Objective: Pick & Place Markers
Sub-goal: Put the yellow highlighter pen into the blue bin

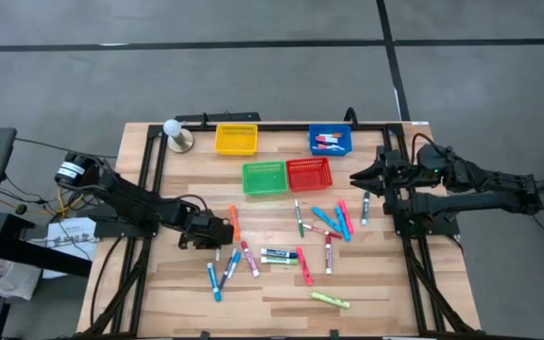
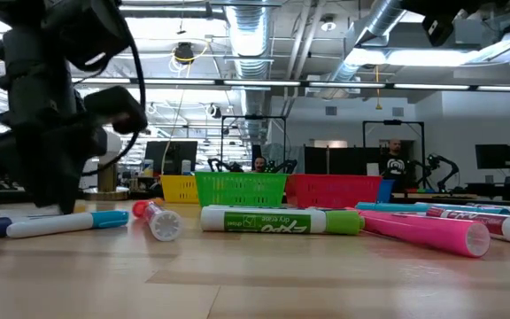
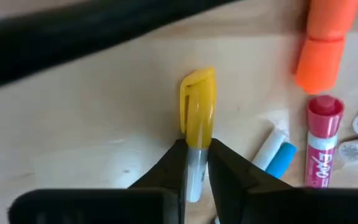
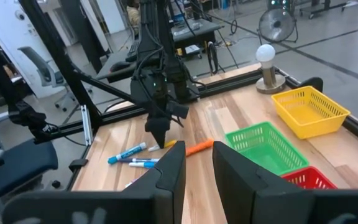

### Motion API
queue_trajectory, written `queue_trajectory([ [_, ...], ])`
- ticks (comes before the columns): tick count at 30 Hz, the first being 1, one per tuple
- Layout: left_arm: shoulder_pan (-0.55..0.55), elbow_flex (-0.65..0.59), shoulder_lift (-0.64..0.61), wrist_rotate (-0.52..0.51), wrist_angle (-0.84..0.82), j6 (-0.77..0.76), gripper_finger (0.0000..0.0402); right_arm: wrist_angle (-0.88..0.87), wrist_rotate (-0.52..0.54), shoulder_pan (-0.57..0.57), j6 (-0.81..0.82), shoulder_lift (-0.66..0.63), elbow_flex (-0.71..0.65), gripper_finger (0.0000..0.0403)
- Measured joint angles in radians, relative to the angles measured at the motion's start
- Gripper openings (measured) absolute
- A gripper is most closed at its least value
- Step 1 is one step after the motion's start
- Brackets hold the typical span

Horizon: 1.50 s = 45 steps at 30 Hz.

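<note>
L gripper [image 3: 196, 163]: fingers clamped on yellow-capped marker [image 3: 197, 118], down at table [image 1: 281, 293], beside orange marker [image 1: 235, 223]. R gripper [image 1: 357, 176]: fingers nearly closed, empty, raised near red basket [image 1: 309, 174]. Other markers scattered mid-table.

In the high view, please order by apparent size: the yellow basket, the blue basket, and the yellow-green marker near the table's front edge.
1. Yellow basket and blue basket: they look about alike, so I do not rank them.
2. Yellow-green marker, clearly smallest.

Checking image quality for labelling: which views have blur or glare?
Low view: left gripper is a dark blurred mass up close, ceiling lights glare. Left wrist view: yellow marker sharp, orange marker soft. High view: evenly lit.
</note>
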Motion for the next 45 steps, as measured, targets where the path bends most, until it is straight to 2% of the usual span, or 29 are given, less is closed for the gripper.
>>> queue_trajectory([
  [5,0.0,0.003,-0.119,-0.022,0.018,0.001,0.0045,0.0,0.0,0.0,0.05,0.0,0.0,0.007],
  [10,0.0,0.004,-0.272,-0.18,0.089,0.073,0.0054,0.008,-0.038,0.0,0.163,0.051,0.002,0.007],
  [14,0.001,0.005,-0.368,-0.336,0.207,0.168,0.0053,0.071,-0.107,0.001,0.198,0.173,0.002,0.007],
  [18,0.009,0.006,-0.406,-0.443,0.361,0.296,0.005,0.285,-0.198,0.001,0.194,0.337,0.001,0.008],
  [23,0.031,0.007,-0.392,-0.459,0.536,0.419,0.0052,0.585,-0.331,0.0,0.225,0.556,0.0,0.0117],
  [26,0.046,0.008,-0.379,-0.46,0.594,0.451,0.0052,0.708,-0.354,-0.002,0.263,0.673,0.016,0.0149],
  [32,0.069,0.008,-0.362,-0.456,0.603,0.453,0.0053,0.758,-0.354,0.0,0.269,0.871,0.142,0.0205],
  [36,0.074,0.008,-0.358,-0.449,0.61,0.464,0.0053,0.755,-0.363,-0.002,0.268,0.981,0.232,0.0229],
  [45,0.073,0.008,-0.359,-0.448,0.617,0.472,0.0053,0.75,-0.484,-0.015,0.269,1.134,0.397,0.0234],
])
